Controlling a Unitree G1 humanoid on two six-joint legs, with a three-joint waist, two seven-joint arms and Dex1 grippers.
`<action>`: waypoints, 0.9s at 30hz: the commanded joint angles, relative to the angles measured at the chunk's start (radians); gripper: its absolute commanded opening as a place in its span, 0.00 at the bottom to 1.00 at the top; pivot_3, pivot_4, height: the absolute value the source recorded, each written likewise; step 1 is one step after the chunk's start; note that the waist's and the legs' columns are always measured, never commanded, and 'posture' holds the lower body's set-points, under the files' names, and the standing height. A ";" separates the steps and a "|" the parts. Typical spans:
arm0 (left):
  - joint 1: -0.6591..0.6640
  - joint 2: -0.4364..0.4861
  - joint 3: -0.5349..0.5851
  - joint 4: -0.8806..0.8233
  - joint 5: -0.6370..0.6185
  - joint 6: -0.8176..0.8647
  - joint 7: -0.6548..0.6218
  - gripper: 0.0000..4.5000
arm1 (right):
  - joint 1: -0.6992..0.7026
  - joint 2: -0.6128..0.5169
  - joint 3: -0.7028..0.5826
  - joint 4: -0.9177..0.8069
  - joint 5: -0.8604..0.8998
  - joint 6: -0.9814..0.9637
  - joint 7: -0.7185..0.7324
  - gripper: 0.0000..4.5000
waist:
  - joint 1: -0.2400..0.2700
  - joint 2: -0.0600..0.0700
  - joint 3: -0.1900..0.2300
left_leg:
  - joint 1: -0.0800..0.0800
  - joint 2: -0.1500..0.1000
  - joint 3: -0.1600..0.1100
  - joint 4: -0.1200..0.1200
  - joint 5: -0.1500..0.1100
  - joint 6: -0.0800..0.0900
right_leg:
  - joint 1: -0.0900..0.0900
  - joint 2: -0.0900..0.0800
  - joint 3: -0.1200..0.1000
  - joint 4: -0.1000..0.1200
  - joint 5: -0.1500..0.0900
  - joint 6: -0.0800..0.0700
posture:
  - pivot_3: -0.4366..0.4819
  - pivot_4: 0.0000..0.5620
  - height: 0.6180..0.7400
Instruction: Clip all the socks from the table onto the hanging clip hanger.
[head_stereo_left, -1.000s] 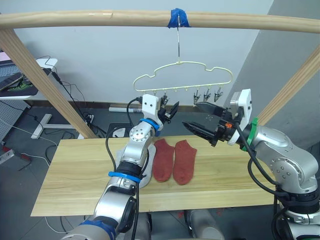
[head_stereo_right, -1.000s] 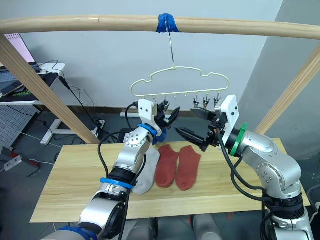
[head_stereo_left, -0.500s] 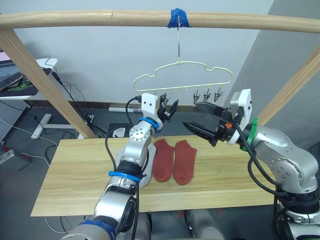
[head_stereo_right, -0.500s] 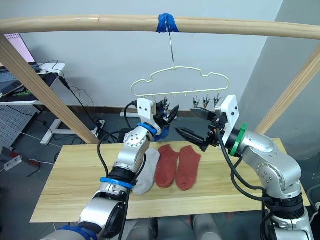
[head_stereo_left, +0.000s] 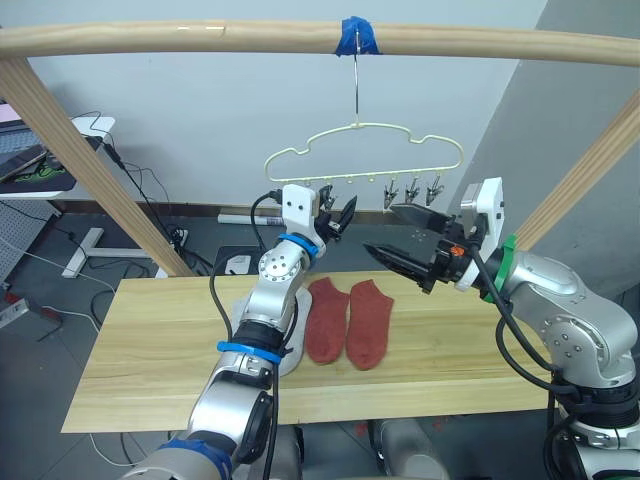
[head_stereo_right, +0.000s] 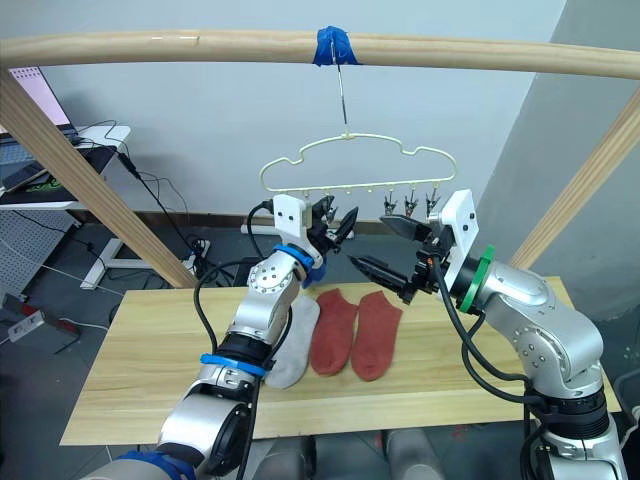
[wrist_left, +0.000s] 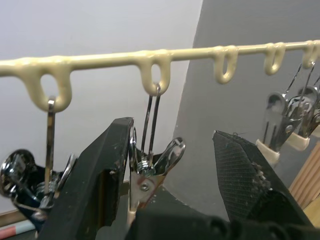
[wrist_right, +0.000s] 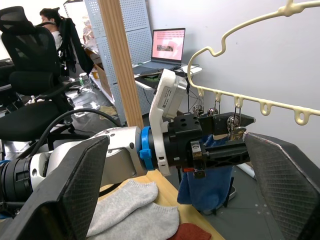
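Table of pale planks carries two rust red socks side by side at its middle and two light grey socks just left of them, largely screened by the left arm in the head views. Above, the clip hanger swings from a blue-taped hook on the round beam, its metal clips in a row along the bottom wire. The left gripper is raised to that row, fingers spread around one metal clip, one finger touching the clip's side, the other standing apart. A blue sock already hangs from the hanger behind that gripper. The right gripper waits just right of it, jaws wide and empty, level with the clips.

The main risk, by my reading: the hanger hangs free from a single hook (nothing steadies it), so a squeeze that lands off-centre could push the clip aside or set the whole frame swinging rather than open the clip. A loose bite on the clip's handles could also let it snap shut.

Hard to settle: whether one or two blue socks hang there, since the left gripper covers the clip that holds them. The grey socks' full outline is cut off too.
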 joint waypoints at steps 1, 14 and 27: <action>-0.025 -0.006 -0.003 -0.034 0.005 -0.023 0.006 0.63 | -0.013 -0.003 -0.015 -0.039 0.016 -0.012 -0.002 1.00 | 0.000 0.000 0.000 | 0.000 0.000 0.000 0.000 0.000 0.000 | 0.000 0.000 0.000 0.000 0.000 0.000 | 0.28 0.33 1.00; -0.032 -0.007 0.005 -0.036 -0.005 -0.026 0.003 0.27 | -0.003 -0.004 -0.013 -0.040 0.014 -0.014 0.001 1.00 | 0.000 0.000 0.000 | 0.000 0.000 0.000 0.000 0.000 0.000 | 0.000 0.000 0.000 0.000 0.000 0.000 | 0.28 0.33 1.00; -0.006 -0.011 0.001 -0.099 -0.037 0.059 -0.030 0.05 | 0.032 -0.028 0.034 -0.012 -0.048 -0.033 0.023 1.00 | 0.000 0.000 0.000 | 0.000 0.000 0.000 0.000 0.000 0.000 | 0.000 0.000 0.000 0.000 0.000 0.000 | 0.29 0.32 1.00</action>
